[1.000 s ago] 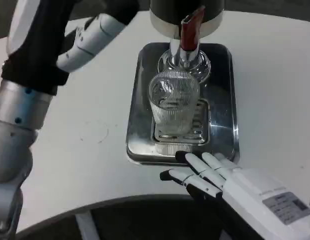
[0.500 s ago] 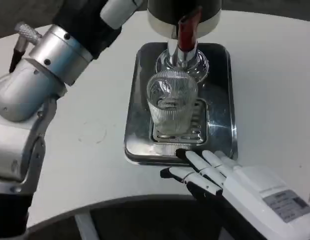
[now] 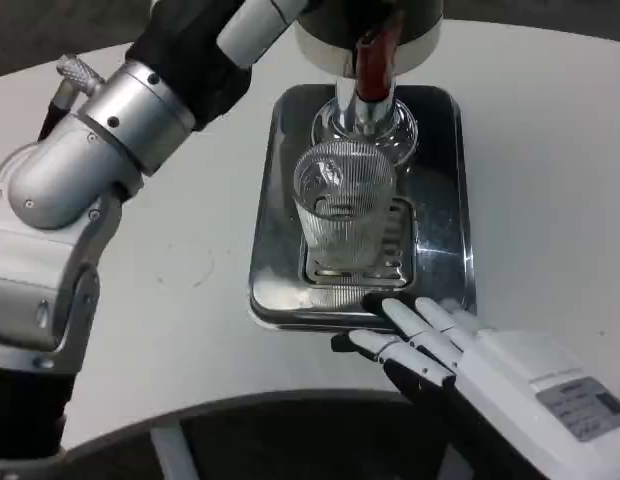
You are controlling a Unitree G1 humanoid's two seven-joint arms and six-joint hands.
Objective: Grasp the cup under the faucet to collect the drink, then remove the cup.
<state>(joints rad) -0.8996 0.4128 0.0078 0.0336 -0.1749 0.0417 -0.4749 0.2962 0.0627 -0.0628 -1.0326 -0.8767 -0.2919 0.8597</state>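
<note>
A ribbed clear glass cup [image 3: 345, 205] stands upright on the grate of a metal drip tray [image 3: 442, 210], right under the chrome faucet [image 3: 362, 112] with its red lever [image 3: 375, 52]. My right hand [image 3: 452, 350] hovers well above the table, by the tray's near edge in my view, fingers spread and pointing left, holding nothing and a short way from the cup. My left arm reaches up across the left side. Its left hand [image 3: 258, 18] is at the top edge beside the dispenser's body [image 3: 330, 45], and its fingers are cut off there.
The silver left forearm [image 3: 100, 150] hangs over the table left of the tray. White tabletop [image 3: 550, 180] lies right of the tray. The table's curved front edge [image 3: 190, 415] runs below my right hand.
My left arm has swung up and to the right, bringing its hand to the dispenser's top. My right hand has barely moved. The cup has stayed in place.
</note>
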